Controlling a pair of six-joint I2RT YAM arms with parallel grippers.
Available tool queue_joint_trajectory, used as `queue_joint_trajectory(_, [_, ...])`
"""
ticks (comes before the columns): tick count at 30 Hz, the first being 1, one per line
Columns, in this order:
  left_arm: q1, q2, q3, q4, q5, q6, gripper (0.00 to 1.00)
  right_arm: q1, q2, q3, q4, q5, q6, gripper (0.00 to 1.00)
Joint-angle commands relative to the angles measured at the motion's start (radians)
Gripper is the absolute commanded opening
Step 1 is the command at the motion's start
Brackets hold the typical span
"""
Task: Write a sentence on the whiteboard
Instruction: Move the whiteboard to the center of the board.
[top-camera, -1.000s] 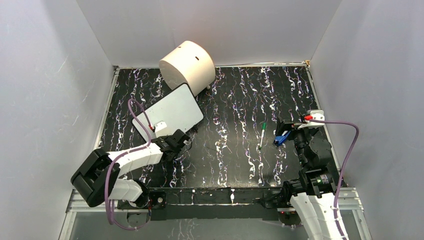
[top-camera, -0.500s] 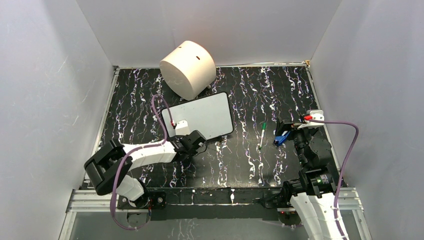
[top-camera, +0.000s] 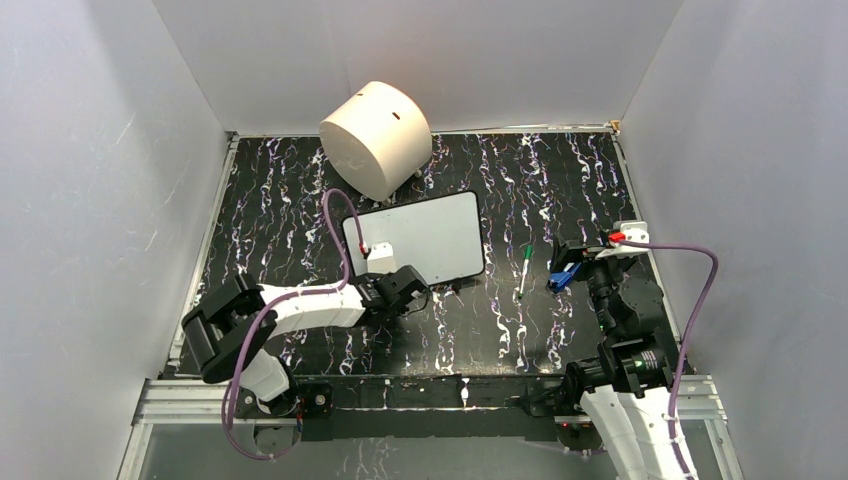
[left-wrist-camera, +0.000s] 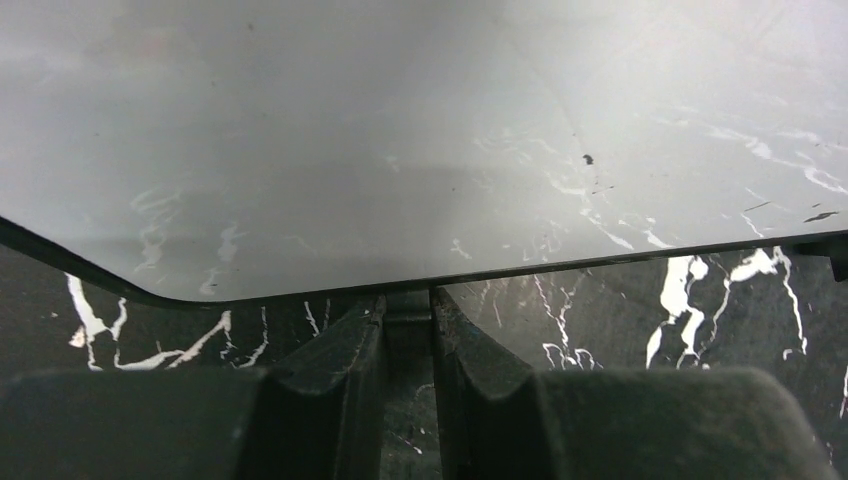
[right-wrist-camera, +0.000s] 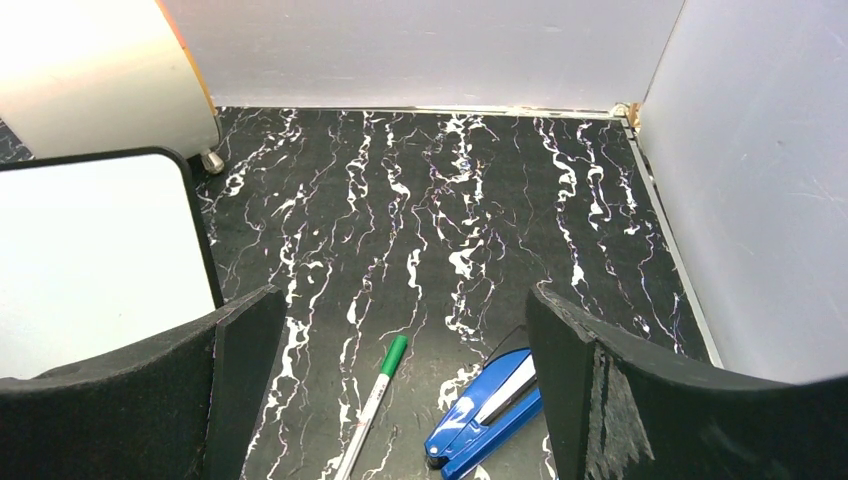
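Top external view shows the whiteboard (top-camera: 425, 235) blank, nothing written yet. The left gripper (left-wrist-camera: 408, 320) fingers, almost pressed together, pinch its near rim. Between the wide-spread, empty right gripper (right-wrist-camera: 398, 305) fingers lies the green marker (right-wrist-camera: 372, 398), not picked up

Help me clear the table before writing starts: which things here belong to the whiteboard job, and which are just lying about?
For the job:
whiteboard, blank, its near edge pinched by the left gripper
green-capped marker, lying loose below the open right gripper

Lying about:
cream cylinder
blue stapler
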Motion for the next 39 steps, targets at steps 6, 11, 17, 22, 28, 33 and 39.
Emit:
queue_joint_trajectory(6, [-0.062,0.055,0.040,-0.021,0.053,-0.040,0.00,0.008,-0.021,0.001,0.053,-0.003,0.003,0.99])
queue_joint_trajectory(11, [-0.071,0.049,0.047,-0.033,0.047,-0.057,0.04,0.011,-0.021,0.003,0.052,-0.002,0.003,0.99])
queue_joint_trajectory(17, [-0.082,0.050,0.059,-0.046,0.053,-0.065,0.07,0.013,-0.027,0.001,0.055,-0.001,0.003,0.99])
queue_joint_trajectory(22, [-0.092,0.053,0.077,-0.058,0.054,-0.076,0.10,0.015,-0.028,0.001,0.053,-0.002,0.003,0.99])
queue_joint_trajectory(28, [-0.099,0.030,0.087,-0.092,0.047,-0.094,0.17,0.017,-0.028,0.001,0.053,-0.003,0.003,0.99])
queue_joint_trajectory(33, [-0.101,-0.019,0.087,-0.108,0.059,-0.096,0.24,0.018,-0.018,0.004,0.048,-0.008,0.004,0.99])
queue_joint_trajectory(39, [-0.101,-0.075,0.100,-0.126,0.086,-0.072,0.35,0.019,0.023,0.019,0.031,-0.018,0.023,0.99])
